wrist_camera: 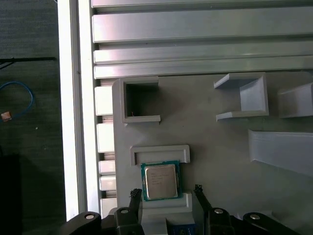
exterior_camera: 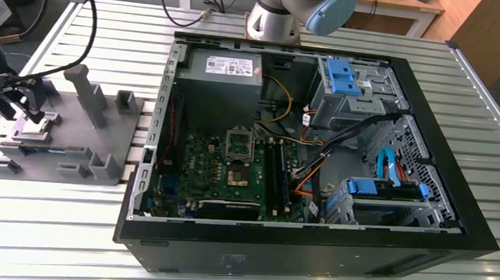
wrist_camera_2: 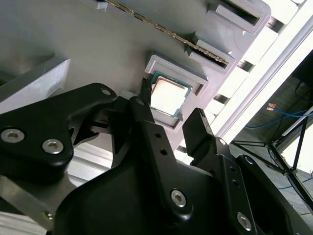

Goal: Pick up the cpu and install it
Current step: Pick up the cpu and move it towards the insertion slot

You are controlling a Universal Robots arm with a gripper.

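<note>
Gripper (wrist_camera: 166,192) is held part open, a finger on either side of the cpu (wrist_camera: 160,181), which is seated flat in a pocket of the grey holder (wrist_camera: 220,161). In the exterior view, the computer case (exterior_camera: 313,248) and its board socket (exterior_camera: 233,173) are seen at three o'clock from the holder.

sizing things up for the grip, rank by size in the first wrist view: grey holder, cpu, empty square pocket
1. grey holder
2. empty square pocket and cpu: too alike to rank
</note>
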